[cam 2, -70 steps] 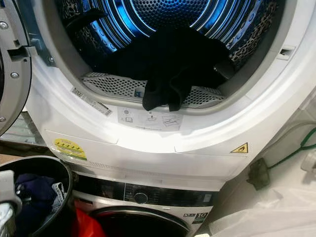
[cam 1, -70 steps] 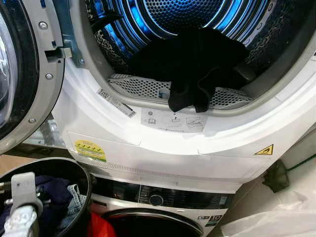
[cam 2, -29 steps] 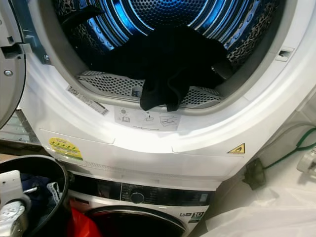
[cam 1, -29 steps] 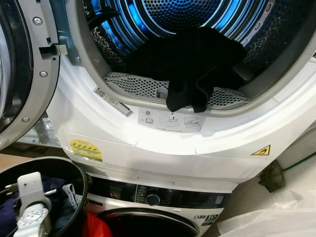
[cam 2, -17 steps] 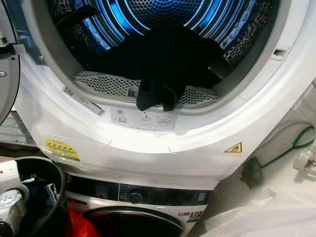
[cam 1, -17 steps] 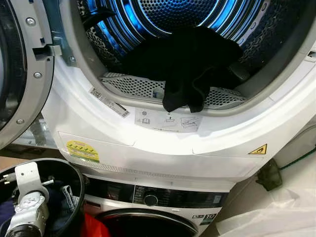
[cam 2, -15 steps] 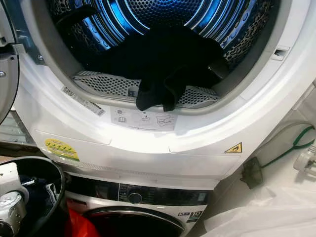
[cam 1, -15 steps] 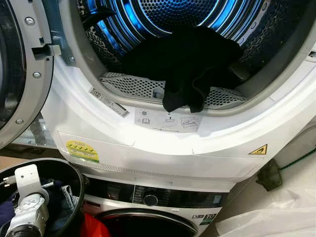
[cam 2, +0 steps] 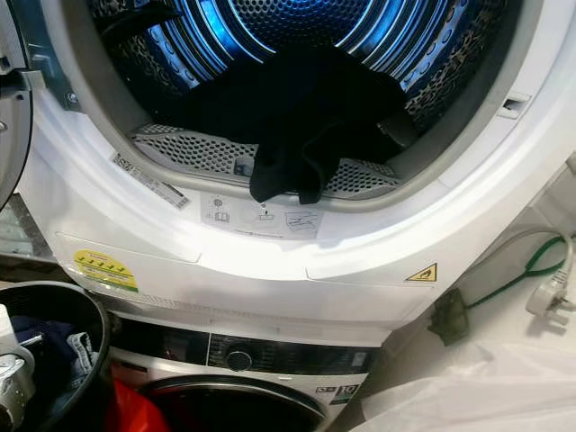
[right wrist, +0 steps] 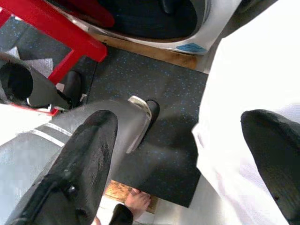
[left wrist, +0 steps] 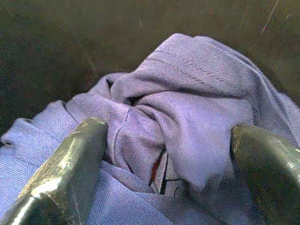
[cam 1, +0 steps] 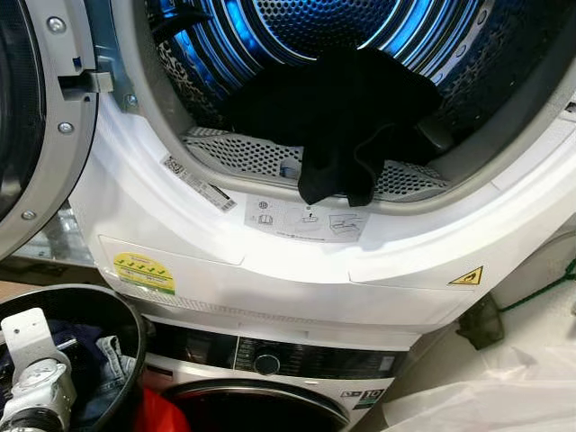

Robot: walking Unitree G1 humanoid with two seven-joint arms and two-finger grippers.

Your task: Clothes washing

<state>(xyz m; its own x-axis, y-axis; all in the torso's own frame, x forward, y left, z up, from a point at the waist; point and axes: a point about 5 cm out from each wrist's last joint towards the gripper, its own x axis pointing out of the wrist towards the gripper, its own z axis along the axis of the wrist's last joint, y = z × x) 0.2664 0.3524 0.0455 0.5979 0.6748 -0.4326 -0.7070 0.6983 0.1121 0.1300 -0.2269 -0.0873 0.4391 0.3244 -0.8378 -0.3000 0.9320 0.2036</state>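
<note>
The upper dryer (cam 1: 270, 279) stands open, its drum (cam 1: 297, 27) lit blue. A black garment (cam 1: 346, 117) lies inside, one end drooping over the perforated lip. At the lower left, a black basket (cam 1: 135, 355) holds dark blue and denim clothes (cam 1: 108, 373). My left arm's wrist (cam 1: 36, 387) reaches down into it. In the left wrist view my left gripper (left wrist: 168, 131) is open, its fingers (left wrist: 79, 159) pressed into bluish-purple cloth (left wrist: 197, 93) bunched between them. My right gripper (right wrist: 180, 122) hangs open above the dark floor mat (right wrist: 154, 93), holding nothing.
The dryer door (cam 1: 36, 117) swings out at the left. Below is a washer with a control knob (cam 1: 266, 364) and something red (cam 1: 157, 414) at its door. White plastic sheeting (cam 1: 504, 396), a plug (cam 2: 546, 297) on a green cable, a red frame (right wrist: 61, 33) and a person's bare foot (right wrist: 136, 201) are nearby.
My left wrist has sunk a little lower and leftward in the basket. The head view has drifted slightly. The black garment lies as before.
</note>
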